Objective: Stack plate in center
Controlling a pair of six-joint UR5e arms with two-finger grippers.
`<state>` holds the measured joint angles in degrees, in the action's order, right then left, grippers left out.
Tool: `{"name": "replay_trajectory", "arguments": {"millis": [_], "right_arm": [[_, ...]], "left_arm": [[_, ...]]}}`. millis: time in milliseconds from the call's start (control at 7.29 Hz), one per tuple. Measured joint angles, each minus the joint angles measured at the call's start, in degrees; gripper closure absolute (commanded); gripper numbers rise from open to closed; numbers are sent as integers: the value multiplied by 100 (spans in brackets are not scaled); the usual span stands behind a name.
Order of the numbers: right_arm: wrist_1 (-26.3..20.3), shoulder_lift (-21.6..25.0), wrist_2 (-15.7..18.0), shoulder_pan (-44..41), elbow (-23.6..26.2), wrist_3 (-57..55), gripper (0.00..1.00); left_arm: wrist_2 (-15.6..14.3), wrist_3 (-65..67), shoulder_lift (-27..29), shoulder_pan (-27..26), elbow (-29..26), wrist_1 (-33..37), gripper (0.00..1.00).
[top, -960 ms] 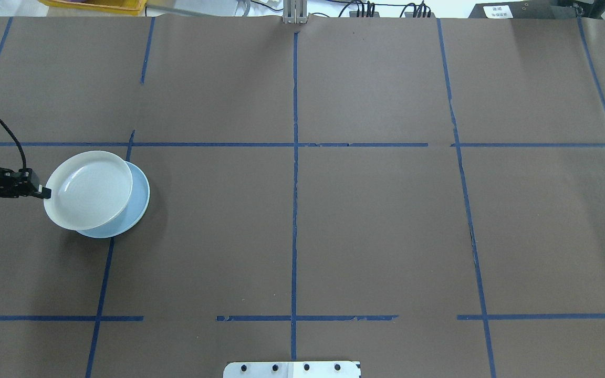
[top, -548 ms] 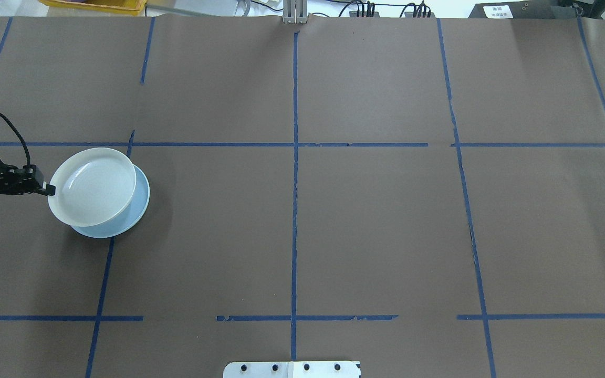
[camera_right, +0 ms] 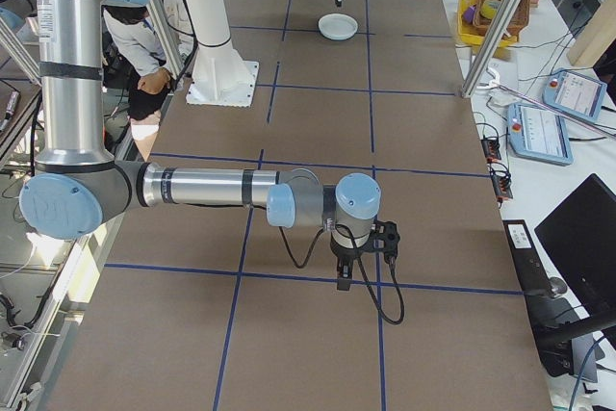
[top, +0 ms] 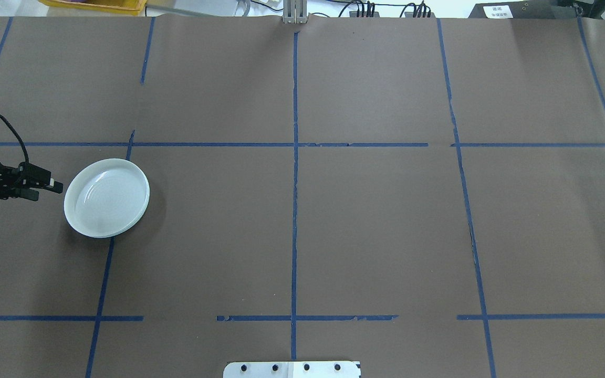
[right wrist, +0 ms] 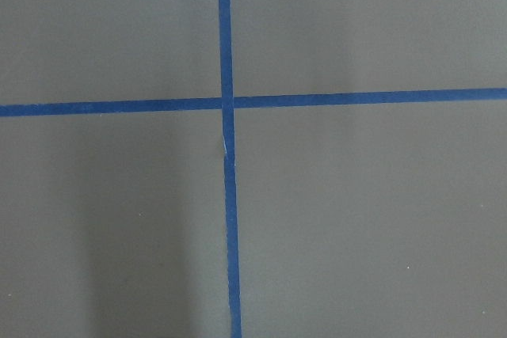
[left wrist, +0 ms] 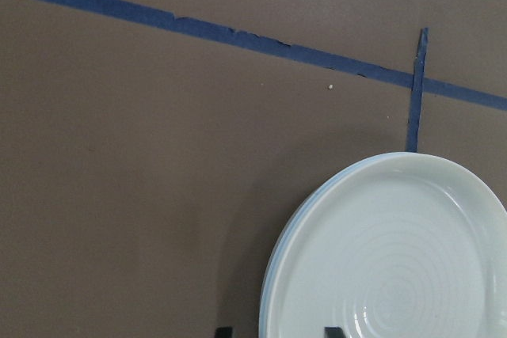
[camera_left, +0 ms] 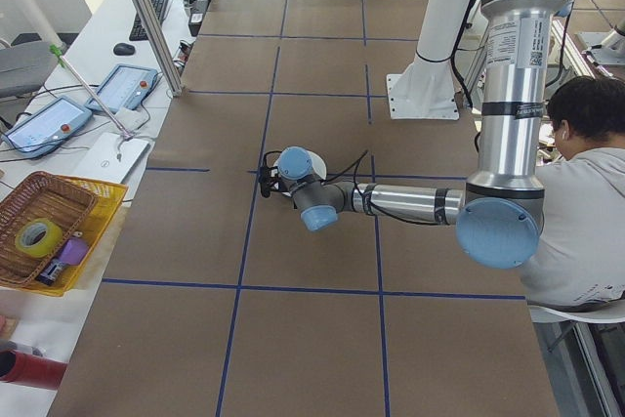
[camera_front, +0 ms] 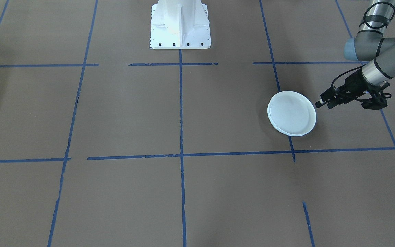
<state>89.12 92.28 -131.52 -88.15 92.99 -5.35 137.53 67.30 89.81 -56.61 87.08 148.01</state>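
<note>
Start at the table's (top: 365,220) left end: your left claw (top: 50,188) hangs just beside the plates, fingers spread and holding nothing, with a small gap between its tips and the nearest rim. In the left wrist view only the two dark fingertips (left wrist: 224,332) peek in at the bottom edge, set apart from each other.

Next comes the stack itself. The pale ridged plate (top: 106,197) sits nested on the light-blue plate (top: 145,207), of which you can see only a thin blue edge along one side. Both lie flat on the brown paper, over a strip of blue tape (top: 104,273), near the table's left end and about midway between its front and back edges.

Your right claw (camera_right: 344,282) hangs high over the table's right end, well apart from the plates. You cannot tell whether its fingers are spread or pressed together.
</note>
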Motion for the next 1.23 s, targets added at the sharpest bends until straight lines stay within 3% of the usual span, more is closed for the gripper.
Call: {"name": "replay_trajectory", "arguments": {"millis": [274,685,1234], "right_arm": [[0,0,-3,0,0,1,0],[0,0,-3,-3,0,0,0],[0,0,-1,0,0,-1,0]], "left_arm": [[167,-142,-35,-351,-3,-44,0],[190,-1305,-363,-873,-15,-279,0],[137,-4538,-447,-1994,92,-2416,0]]}}
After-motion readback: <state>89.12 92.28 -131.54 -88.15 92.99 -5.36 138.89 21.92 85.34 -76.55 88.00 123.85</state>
